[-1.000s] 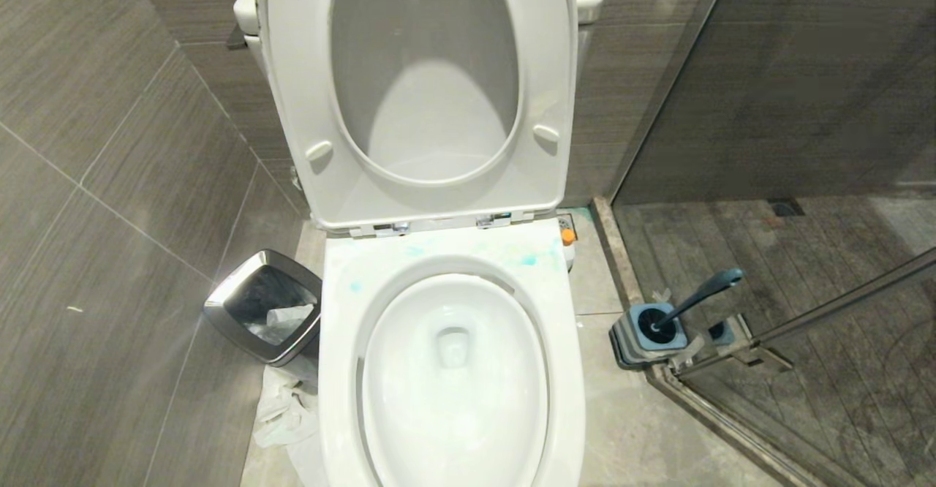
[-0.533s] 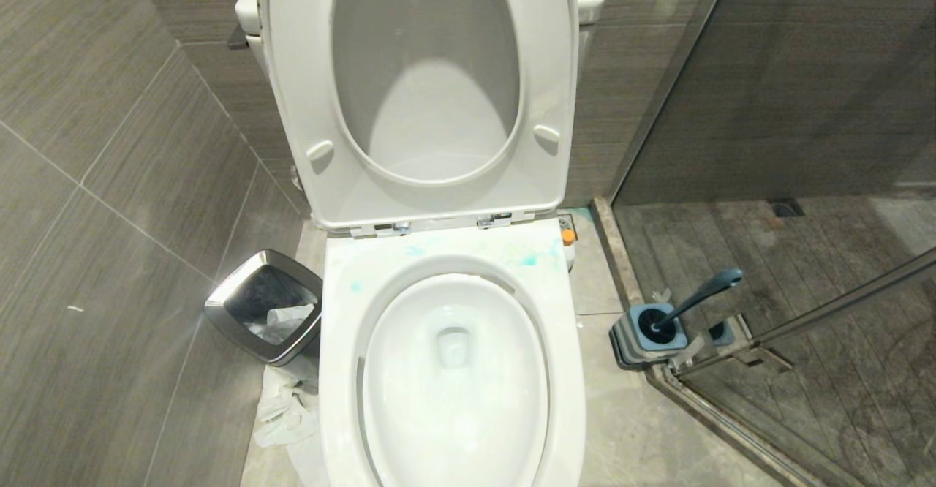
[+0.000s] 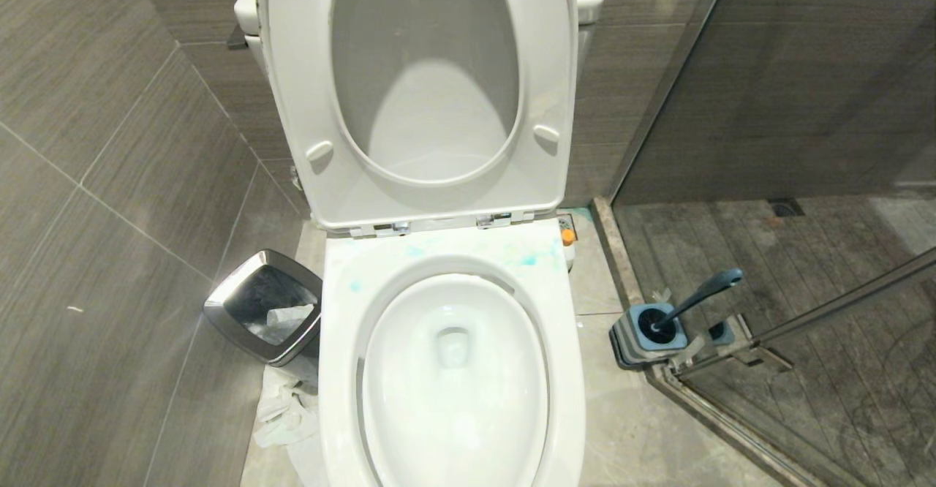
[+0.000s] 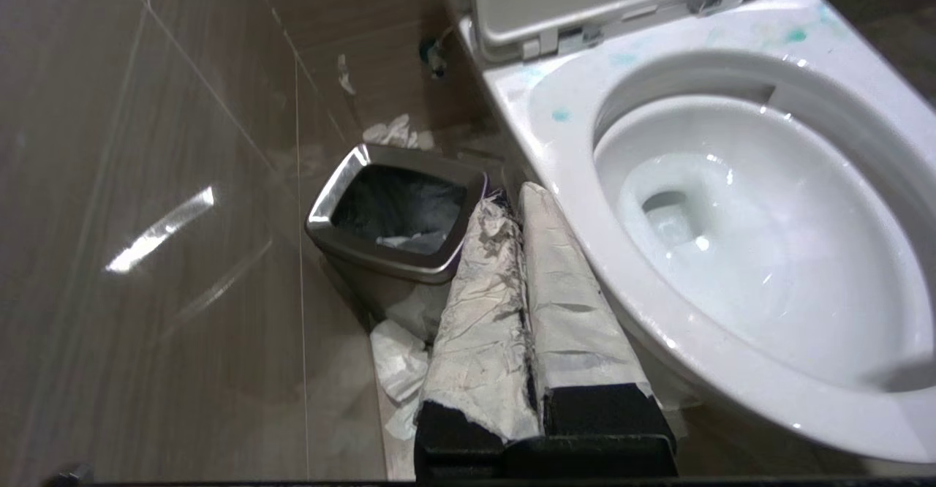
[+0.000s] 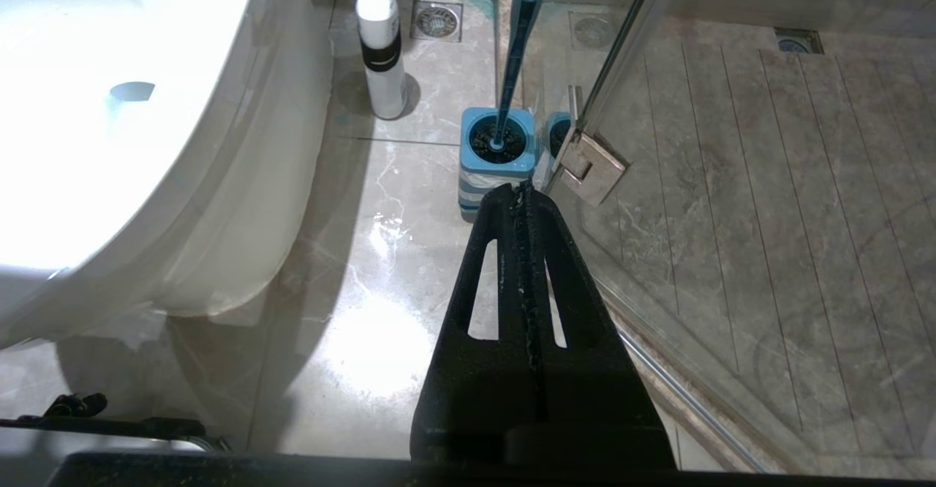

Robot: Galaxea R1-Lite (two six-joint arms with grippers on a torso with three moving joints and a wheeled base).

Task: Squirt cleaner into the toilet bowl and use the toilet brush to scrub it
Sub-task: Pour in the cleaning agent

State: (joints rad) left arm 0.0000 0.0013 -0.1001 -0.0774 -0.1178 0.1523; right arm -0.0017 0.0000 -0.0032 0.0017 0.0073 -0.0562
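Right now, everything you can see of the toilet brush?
The toilet brush has a long, slim, slate-blue handle, slightly curved, plastic by its look. It stands leaning in its square blue-grey striped holder on the floor tiles, between the toilet and the glass shower door. Its head sits down inside the holder, mostly hidden. Nothing else touches it.

The toilet bowl [image 3: 453, 370] is taken as the landmark: a bin [image 3: 265, 315] is set just beside it on the left, and the raised seat [image 3: 431, 92] is stood behind it. To its right, the toilet brush [image 3: 695, 298] is lodged in a holder [image 3: 647, 337], with a bottle [image 5: 380, 48] placed between holder and bowl, further back. Smears of cleaner [image 3: 530, 259] are spread on the bowl's rear rim.
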